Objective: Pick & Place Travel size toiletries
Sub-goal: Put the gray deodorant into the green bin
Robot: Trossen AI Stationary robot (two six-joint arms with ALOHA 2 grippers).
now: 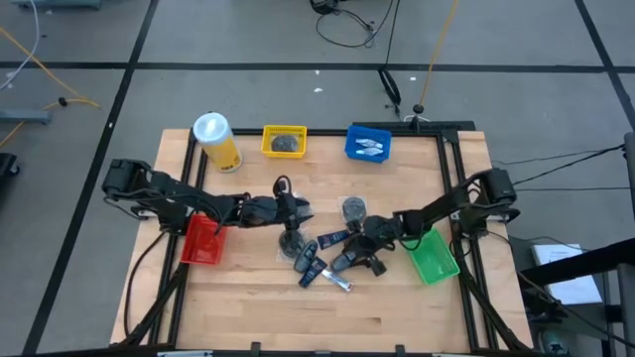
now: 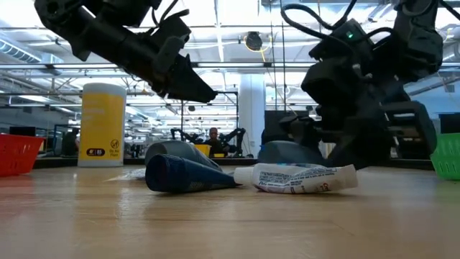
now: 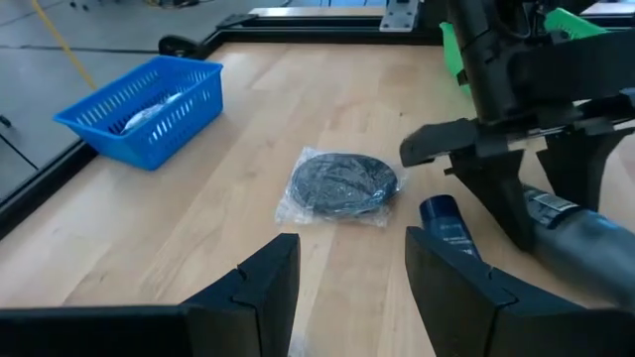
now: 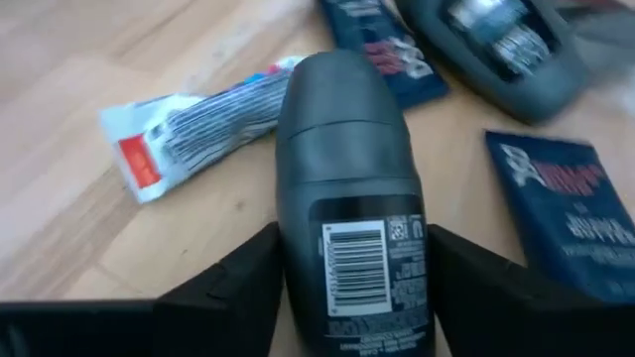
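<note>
Several toiletries lie in a heap mid-table: dark blue tubes (image 1: 316, 266), a white-blue tube (image 4: 189, 124) and dark bottles. A grey disc in a clear bag (image 3: 342, 185) lies flat on the wood just beyond them. My left gripper (image 3: 342, 263) is open and hovers above the table, short of the disc (image 1: 352, 208). My right gripper (image 1: 369, 248) is over the heap, shut on a dark grey bottle (image 4: 347, 198) with a barcode label. My right gripper pinches the dark grey bottle between its two fingers, one on each long side of the labelled body (image 4: 397, 283), with the fingers lying along the bottle. The rounded cap end (image 4: 332, 89) points away from the wrist, over the white-blue tube. I cannot tell whether the bottle is clear of the table.
A yellow bin (image 1: 284, 142) with a grey disc, a blue bin (image 1: 368, 145) with white tubes and a yellow white-lidded canister (image 1: 216, 141) line the far edge. A red bin (image 1: 203, 241) sits left and a green bin (image 1: 434, 256) right. Bare wood lies toward the near edge.
</note>
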